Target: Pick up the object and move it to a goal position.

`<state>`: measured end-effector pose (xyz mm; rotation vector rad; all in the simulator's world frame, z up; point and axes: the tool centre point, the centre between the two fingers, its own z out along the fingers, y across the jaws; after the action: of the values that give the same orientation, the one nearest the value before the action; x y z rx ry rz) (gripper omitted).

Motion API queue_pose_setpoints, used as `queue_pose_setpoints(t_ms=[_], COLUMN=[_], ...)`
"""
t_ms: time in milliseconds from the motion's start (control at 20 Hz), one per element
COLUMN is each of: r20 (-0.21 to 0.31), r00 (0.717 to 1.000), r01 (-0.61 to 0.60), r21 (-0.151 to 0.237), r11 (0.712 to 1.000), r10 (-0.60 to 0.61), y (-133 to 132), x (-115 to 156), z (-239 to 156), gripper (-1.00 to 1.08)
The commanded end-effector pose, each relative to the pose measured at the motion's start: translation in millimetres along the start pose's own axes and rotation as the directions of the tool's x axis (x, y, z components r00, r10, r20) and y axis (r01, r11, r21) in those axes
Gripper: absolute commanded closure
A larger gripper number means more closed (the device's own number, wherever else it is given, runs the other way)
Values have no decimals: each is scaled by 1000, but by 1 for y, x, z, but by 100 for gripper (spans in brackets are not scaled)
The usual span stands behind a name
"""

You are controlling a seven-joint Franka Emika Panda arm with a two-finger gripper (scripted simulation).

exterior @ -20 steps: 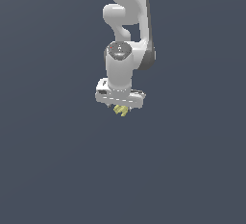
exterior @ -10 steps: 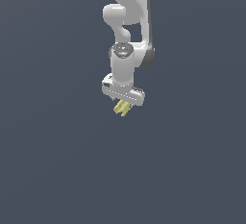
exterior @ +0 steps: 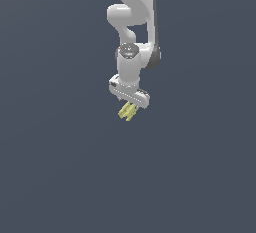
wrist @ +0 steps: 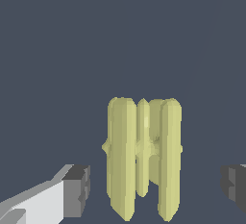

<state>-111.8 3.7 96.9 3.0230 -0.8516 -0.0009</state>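
Observation:
The object (exterior: 128, 111) is a small pale-yellow bunch of stubby lobes, just under the white gripper (exterior: 129, 104) in the exterior view. In the wrist view the object (wrist: 143, 155) stands between the two dark fingertips (wrist: 79, 189), with a clear gap of dark ground on each side. The jaws stand wide apart and neither pad touches the object. The gripper (wrist: 154, 188) is open around it. Whether the object rests on the ground cannot be told.
The white arm (exterior: 134, 22) comes down from the top of the exterior view. All around is a plain dark grey-blue ground with no other objects or edges in view.
The hand has turned about its vertical axis and shifted slightly toward the exterior view's right. The object stays just under the gripper.

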Motion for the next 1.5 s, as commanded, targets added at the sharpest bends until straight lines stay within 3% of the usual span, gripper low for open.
queue_pose_setpoints(t_ms=[0,1100,1150,1450], r20=[0,0,0,0], r00=[1000,1000,1000,1000], r01=[-15,-18,-18,-18], r21=[1,1,1,1], r11=[1000,1000,1000,1000], r10=[15,18,18,18], y=[1,2,2,2], x=[-3,-4,-4,-4], z=[1,52,52,52], gripper=[-92,-92,108,108])
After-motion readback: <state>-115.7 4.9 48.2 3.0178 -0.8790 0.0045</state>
